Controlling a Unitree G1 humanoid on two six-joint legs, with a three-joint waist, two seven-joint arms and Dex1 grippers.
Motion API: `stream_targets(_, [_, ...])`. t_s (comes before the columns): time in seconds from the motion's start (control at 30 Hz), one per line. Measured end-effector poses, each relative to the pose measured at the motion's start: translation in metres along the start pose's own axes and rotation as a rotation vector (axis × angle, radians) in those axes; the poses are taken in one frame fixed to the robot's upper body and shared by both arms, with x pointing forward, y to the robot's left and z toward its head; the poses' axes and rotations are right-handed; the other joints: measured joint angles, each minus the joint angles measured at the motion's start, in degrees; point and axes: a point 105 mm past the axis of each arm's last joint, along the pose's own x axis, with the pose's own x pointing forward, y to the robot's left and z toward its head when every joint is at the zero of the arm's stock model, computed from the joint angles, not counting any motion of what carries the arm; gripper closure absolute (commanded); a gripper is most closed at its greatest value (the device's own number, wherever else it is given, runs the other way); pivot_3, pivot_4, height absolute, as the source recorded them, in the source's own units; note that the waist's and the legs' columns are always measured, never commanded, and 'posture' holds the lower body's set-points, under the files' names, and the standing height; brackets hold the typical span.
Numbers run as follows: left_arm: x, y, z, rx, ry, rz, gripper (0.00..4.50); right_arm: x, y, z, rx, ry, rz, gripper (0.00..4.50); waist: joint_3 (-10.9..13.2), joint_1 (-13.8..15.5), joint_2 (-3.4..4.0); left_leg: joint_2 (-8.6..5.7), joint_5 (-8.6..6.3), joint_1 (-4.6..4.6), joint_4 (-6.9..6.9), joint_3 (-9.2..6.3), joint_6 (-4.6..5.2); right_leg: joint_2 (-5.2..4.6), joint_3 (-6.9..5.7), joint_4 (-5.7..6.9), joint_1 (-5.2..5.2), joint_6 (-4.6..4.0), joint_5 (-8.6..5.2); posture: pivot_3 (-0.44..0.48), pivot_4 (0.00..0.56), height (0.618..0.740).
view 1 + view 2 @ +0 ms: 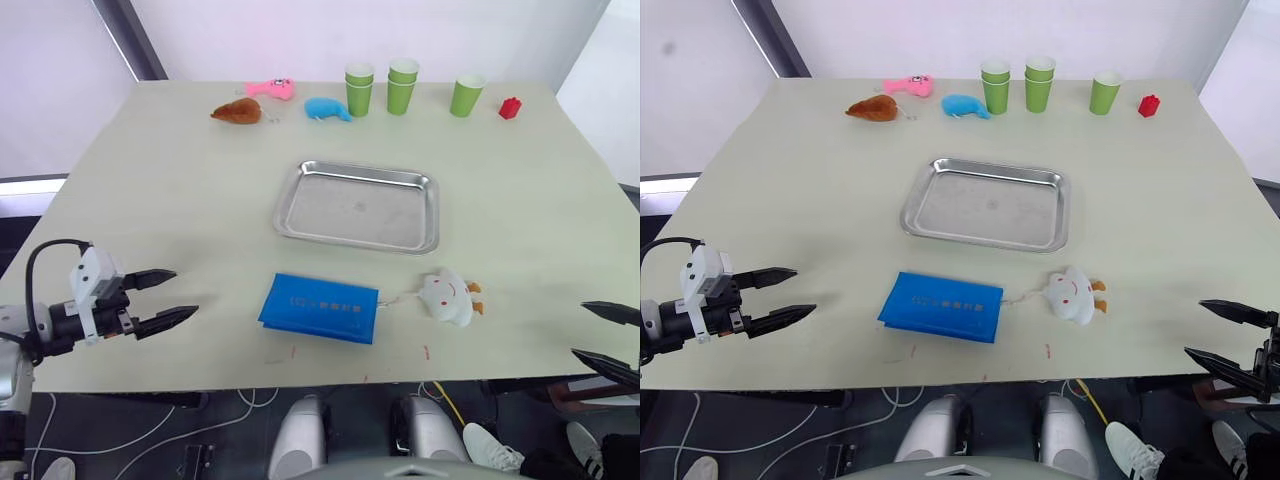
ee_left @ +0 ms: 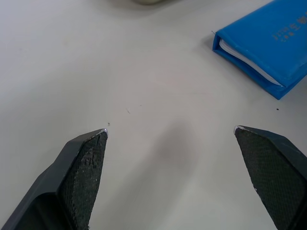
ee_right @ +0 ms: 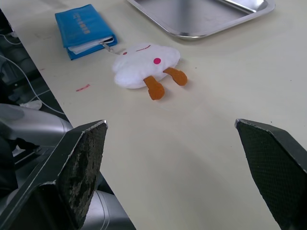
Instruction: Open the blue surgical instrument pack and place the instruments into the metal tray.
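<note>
The blue surgical instrument pack (image 1: 320,307) lies closed and flat near the table's front edge, just in front of the empty metal tray (image 1: 358,205). Its pale lining shows along one edge in the left wrist view (image 2: 249,62). The instruments are hidden inside the pack. My left gripper (image 1: 168,297) hovers open over the front left of the table, well left of the pack, holding nothing. My right gripper (image 1: 608,338) stands open at the table's front right edge, also holding nothing.
A white plush toy (image 1: 447,297) with orange feet lies right of the pack, tied to it by a thin cord. Along the back edge stand green cups (image 1: 403,85), a red block (image 1: 510,108), and blue (image 1: 327,109), pink (image 1: 271,89) and brown (image 1: 237,111) toys.
</note>
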Motion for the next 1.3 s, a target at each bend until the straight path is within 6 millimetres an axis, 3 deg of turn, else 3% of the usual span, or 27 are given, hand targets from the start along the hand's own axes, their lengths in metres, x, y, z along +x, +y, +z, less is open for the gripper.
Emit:
stream_targets(0.3, [0.0,-0.001,-0.002,0.037,0.012,0.005,0.0,0.005,-0.003,0.001,-0.024,-0.007,0.006,0.02,0.0,0.44,0.0,0.0,0.0,0.01,-0.01,0.04,0.0,0.0,0.03,0.0,-0.01,0.0,0.0,0.0,0.15,0.739])
stream_targets(0.53, [0.004,-0.006,-0.003,0.036,0.025,-0.008,0.0,0.022,0.006,0.004,-0.015,-0.002,0.023,0.02,0.0,0.49,0.01,0.0,0.0,0.0,-0.01,0.04,0.0,0.0,0.03,0.0,-0.01,0.0,0.0,0.0,0.15,0.739])
stream_targets(0.63, [0.011,-0.011,-0.001,0.029,0.036,-0.034,0.0,0.05,0.022,0.011,-0.028,0.007,0.073,0.02,0.0,0.5,0.01,0.01,0.0,0.01,-0.01,0.03,0.0,0.0,0.03,0.02,-0.01,0.0,0.0,0.0,0.15,0.739])
stream_targets(0.83, [0.021,-0.02,0.001,0.047,0.036,-0.076,0.0,0.08,0.041,0.018,-0.056,-0.009,0.113,0.02,0.0,0.52,0.01,0.0,0.0,-0.01,-0.01,0.03,0.0,0.0,0.03,0.01,-0.02,0.0,0.0,0.0,0.15,0.739])
stream_targets(0.97, [0.028,-0.027,0.007,0.057,0.007,-0.131,1.06,0.102,0.055,0.024,-0.029,-0.035,0.145,1.09,0.0,0.52,0.0,0.0,0.0,-0.01,-0.01,0.01,0.0,0.0,0.01,0.02,-0.02,-0.01,0.0,0.0,0.15,0.739])
stream_targets(1.07, [0.033,-0.031,0.012,0.089,-0.013,-0.186,2.54,0.12,0.063,0.028,-0.002,-0.046,0.164,2.71,0.0,0.52,0.0,-0.01,0.0,-0.01,0.0,0.01,0.0,0.0,0.02,0.01,-0.02,-0.02,0.0,0.0,0.15,0.739])
stream_targets(1.1, [0.033,-0.031,0.012,0.09,-0.013,-0.186,2.68,0.12,0.063,0.028,-0.002,-0.046,0.164,2.82,0.0,0.52,0.0,-0.01,0.0,-0.01,0.0,0.01,0.0,0.01,0.02,0.01,-0.02,-0.01,0.0,0.0,0.15,0.739])
stream_targets(1.23, [0.047,-0.036,0.018,0.141,-0.044,-0.279,4.42,0.148,0.067,0.028,-0.01,-0.02,0.169,4.49,-0.01,0.52,-0.01,-0.01,0.0,-0.03,0.01,0.01,0.0,0.03,0.01,0.02,-0.05,-0.02,0.0,0.0,0.15,0.739])
stream_targets(1.3, [0.053,-0.038,0.017,0.157,-0.046,-0.317,4.42,0.16,0.072,0.025,-0.02,0.004,0.188,4.49,-0.01,0.51,-0.01,-0.02,0.0,-0.07,0.01,0.0,0.0,0.04,0.01,0.02,-0.08,-0.02,0.01,0.0,0.15,0.739])
